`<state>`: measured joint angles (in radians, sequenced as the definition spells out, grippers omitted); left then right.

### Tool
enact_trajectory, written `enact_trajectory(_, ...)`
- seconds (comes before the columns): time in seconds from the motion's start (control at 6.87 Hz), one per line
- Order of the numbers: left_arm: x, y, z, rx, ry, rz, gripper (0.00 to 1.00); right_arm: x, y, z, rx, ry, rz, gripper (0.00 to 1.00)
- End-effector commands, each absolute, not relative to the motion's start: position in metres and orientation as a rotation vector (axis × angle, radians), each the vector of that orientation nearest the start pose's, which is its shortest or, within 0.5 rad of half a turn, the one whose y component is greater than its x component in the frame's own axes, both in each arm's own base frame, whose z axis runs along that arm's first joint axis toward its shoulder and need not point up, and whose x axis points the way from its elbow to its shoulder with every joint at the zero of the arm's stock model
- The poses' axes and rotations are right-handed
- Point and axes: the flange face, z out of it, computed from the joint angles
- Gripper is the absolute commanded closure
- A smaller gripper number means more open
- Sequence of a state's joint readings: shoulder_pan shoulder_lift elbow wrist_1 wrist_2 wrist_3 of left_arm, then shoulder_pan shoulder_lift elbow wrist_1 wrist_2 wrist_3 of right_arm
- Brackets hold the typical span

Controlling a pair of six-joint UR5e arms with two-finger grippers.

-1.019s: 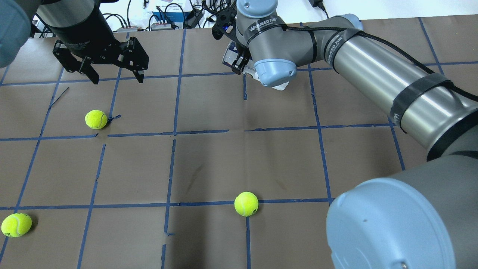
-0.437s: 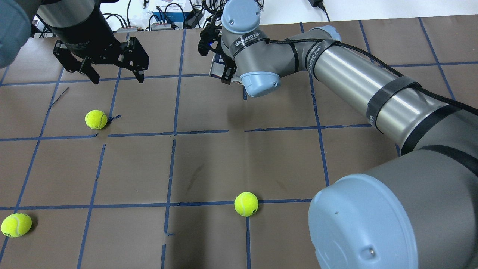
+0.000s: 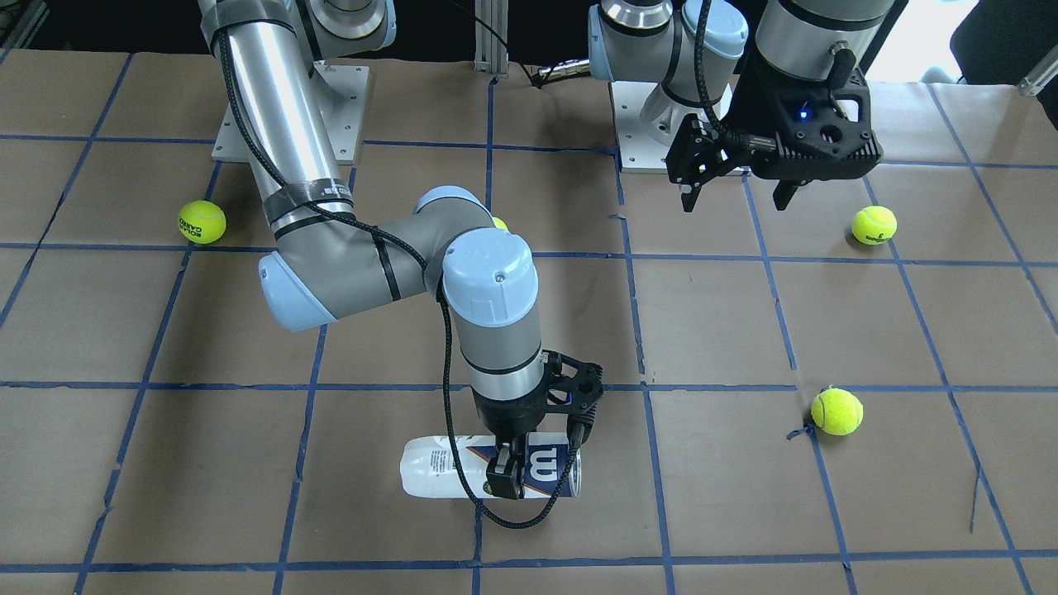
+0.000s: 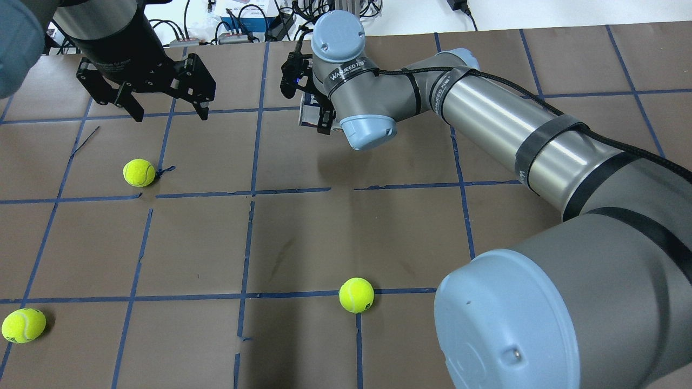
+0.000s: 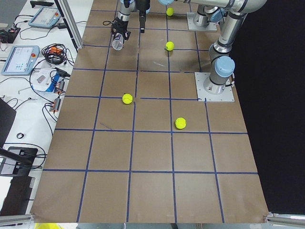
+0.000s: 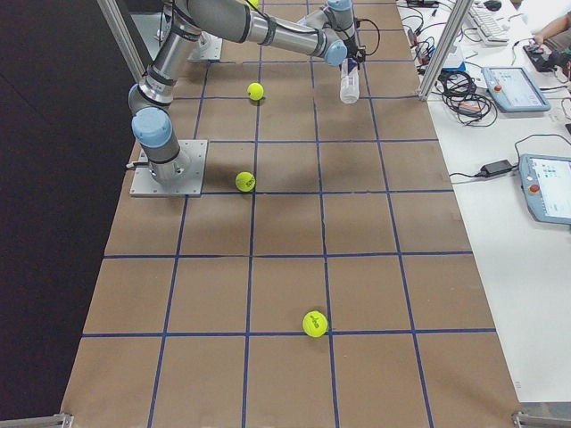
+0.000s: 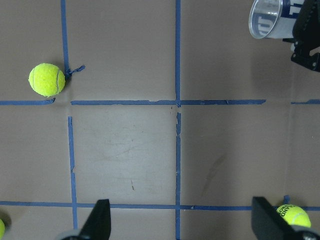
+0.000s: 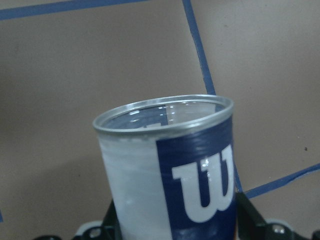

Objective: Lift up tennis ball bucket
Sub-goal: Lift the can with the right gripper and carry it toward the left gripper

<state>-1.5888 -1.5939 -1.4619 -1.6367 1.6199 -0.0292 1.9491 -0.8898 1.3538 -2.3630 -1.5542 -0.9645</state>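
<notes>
Far out on the mouth side of the tennis ball bucket (image 3: 434,473), the left hand (image 4: 170,116) hangs above the worktop (image 4: 303,232) with its fingers spread wide and nothing between them. It is well apart from the bucket and seems to have no part in this step. One tennis ball (image 4: 139,172) lies on the worktop near that hand, and another (image 4: 356,295) lies on the robot's side of the bucket, both well clear of it.

The bucket itself is held on its side, its metal-rimmed mouth turned toward the left hand and its white closed end pointing the other way. The right hand (image 3: 537,459) comes down on it from above, near the mouth end, with its fingers clamped across the navy label.

The grasp looks made, and the step in hand is lowering the held bucket. The bucket is clear of the worktop.

The next move calls for a straight, steady descent with the grip kept firm. Since the hold sits toward the mouth, the long closed end may sag or swing.
</notes>
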Motion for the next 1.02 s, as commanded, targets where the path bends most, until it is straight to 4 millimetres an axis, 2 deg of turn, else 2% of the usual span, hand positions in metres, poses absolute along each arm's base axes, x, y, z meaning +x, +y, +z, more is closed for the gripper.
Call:
enact_trajectory(0.0, -0.137, -0.5, 0.524, -0.02, 3.093, -0.033, 0.0, 0.402, -0.644, 0.23, -1.997, 2.471, -0.491, 0.05)
enact_trajectory(0.15, -0.137, -0.5, 0.524, -0.02, 3.093, -0.033, 0.0, 0.402, -0.644, 0.222, -1.99, 2.475, -0.474, 0.0)
enact_trajectory(0.29, -0.137, -0.5, 0.524, -0.022, 3.1, -0.035, 0.0, 0.4, -0.639, 0.219, -1.99, 2.475, -0.46, 0.0)
enact_trajectory(0.58, -0.133, -0.506, 0.526, -0.027, 3.108, -0.041, 0.0, 0.398, -0.638, 0.222, -1.981, 2.483, -0.462, 0.0)
enact_trajectory(0.73, -0.131, -0.513, 0.524, -0.026, 3.15, -0.034, 0.0, 0.396, -0.639, 0.245, -1.97, 2.491, -0.512, 0.0)
enact_trajectory(0.87, -0.119, -0.53, 0.508, -0.047, 3.195, 0.01, 0.0, 0.385, -0.64, 0.277, -1.83, 2.583, -0.579, 0.0)
